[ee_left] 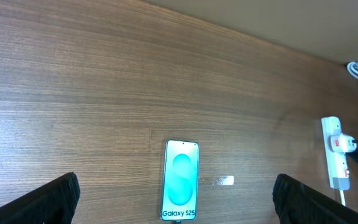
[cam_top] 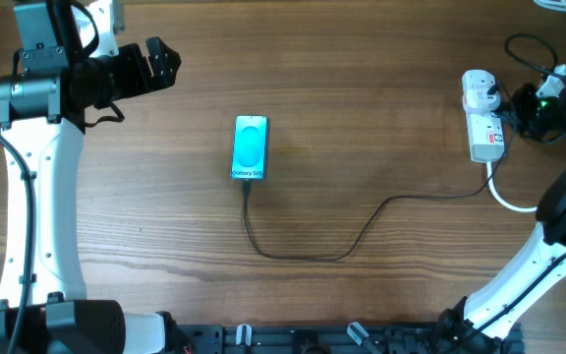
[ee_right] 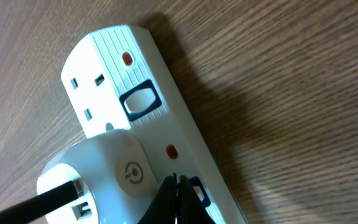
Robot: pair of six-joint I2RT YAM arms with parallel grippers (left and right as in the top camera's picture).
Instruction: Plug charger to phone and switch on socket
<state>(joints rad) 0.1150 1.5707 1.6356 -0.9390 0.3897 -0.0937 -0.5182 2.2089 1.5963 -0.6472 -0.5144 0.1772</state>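
At the cyan-screened smartphone [cam_top: 250,147], the thin black charger cable [cam_top: 303,254] looks plugged in. Switching remains: your right claw [ee_right: 178,190], pinched closed, meets the white power strip [cam_top: 482,116]; left claw [cam_top: 164,61] gapes wide.

The phone [cam_top: 250,147] lies flat in the middle of the brown wooden surface [cam_top: 362,79], and its screen glows blue-green. The thin black charger [cam_top: 303,257] goes out from the phone's bottom end, bends in a big loop and runs over to the white socket [cam_top: 481,138]. The right claw [cam_top: 509,106] is right up against the socket, and the left claw [cam_top: 168,64] is far away near the top corner.
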